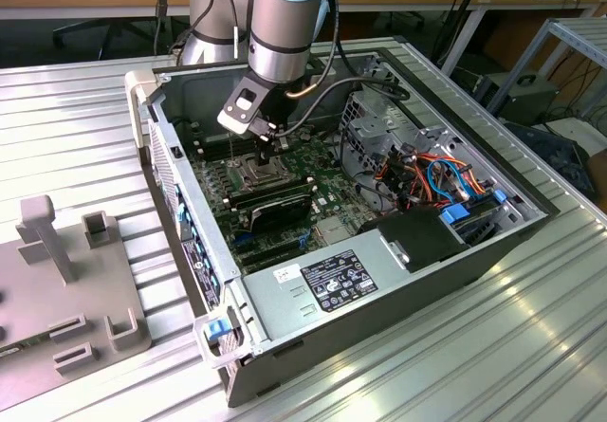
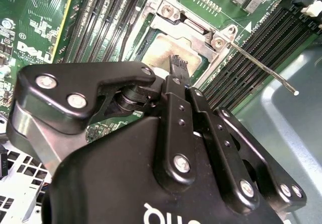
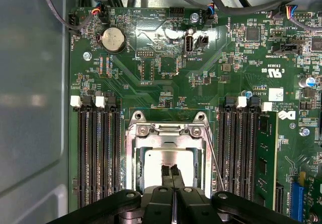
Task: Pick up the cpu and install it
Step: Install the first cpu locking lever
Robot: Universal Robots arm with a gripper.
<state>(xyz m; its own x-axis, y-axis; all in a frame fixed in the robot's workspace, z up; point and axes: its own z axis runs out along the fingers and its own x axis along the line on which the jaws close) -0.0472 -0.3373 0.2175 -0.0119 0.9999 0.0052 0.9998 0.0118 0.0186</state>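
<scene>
First wrist view: gripper (image 3: 171, 171) fingers pressed together, empty, tips directly over cpu (image 3: 153, 163), which lies flat w/in socket frame (image 3: 166, 130).

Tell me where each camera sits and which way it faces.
Exterior view: off the arm, looking down slantwise into the open computer case; the arm and gripper show.
First wrist view: faces straight onto the motherboard; the gripper's tips show.
Second wrist view: looks obliquely past the gripper's black body.
Both wrist views share the cpu, the socket frame and the gripper.
</scene>
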